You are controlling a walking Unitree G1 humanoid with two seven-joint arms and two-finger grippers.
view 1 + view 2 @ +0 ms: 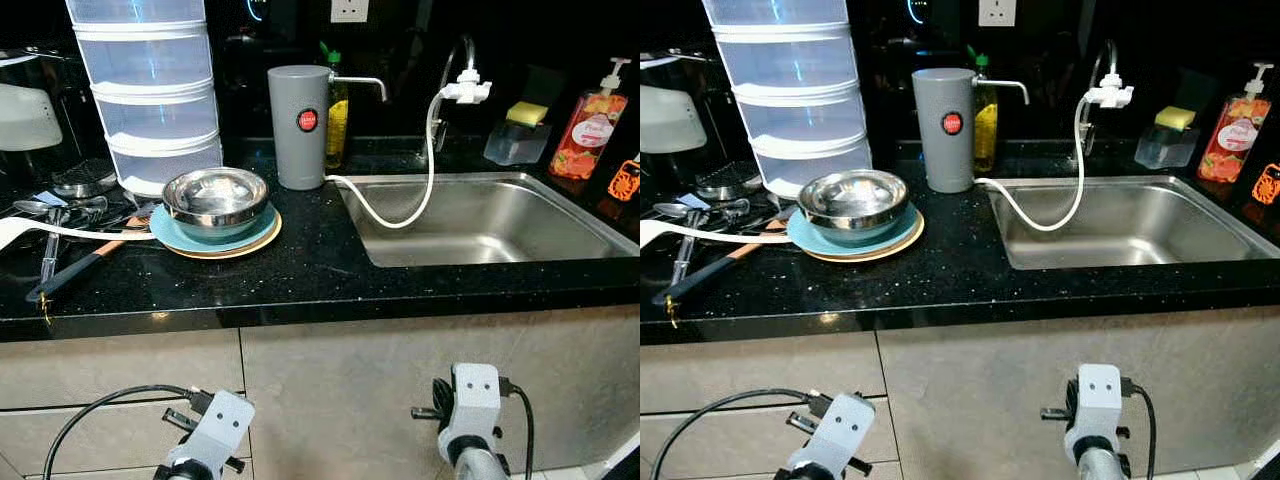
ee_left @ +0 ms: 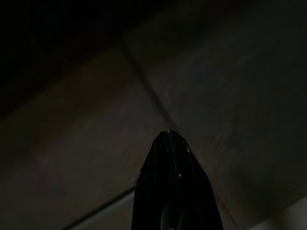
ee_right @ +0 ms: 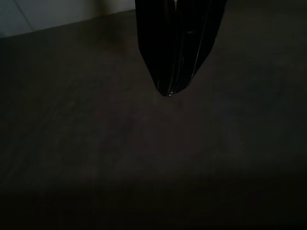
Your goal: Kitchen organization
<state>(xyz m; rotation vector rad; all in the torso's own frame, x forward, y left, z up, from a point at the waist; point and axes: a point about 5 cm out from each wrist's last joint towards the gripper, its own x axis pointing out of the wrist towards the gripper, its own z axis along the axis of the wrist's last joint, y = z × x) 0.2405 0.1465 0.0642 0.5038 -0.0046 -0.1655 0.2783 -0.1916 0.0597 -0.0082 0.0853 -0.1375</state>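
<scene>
A steel bowl (image 1: 215,196) rests on a teal plate (image 1: 255,233) stacked on a tan plate, left of centre on the black counter (image 1: 300,275). Loose utensils (image 1: 60,225) lie to their left, among them a white spatula and a black-handled tool. A stainless sink (image 1: 480,215) lies at the right with a white hose (image 1: 425,180) hanging into it from the faucet. Both arms hang low before the cabinets. My left gripper (image 2: 168,136) is shut and empty before the cabinet fronts. My right gripper (image 3: 169,92) is shut and empty too.
A grey dispenser (image 1: 300,125) stands behind the bowl, a tall clear stacked container (image 1: 150,90) at back left. An orange soap bottle (image 1: 592,125) and a yellow sponge in a holder (image 1: 522,135) sit behind the sink. Cabinet fronts (image 1: 330,390) lie below the counter edge.
</scene>
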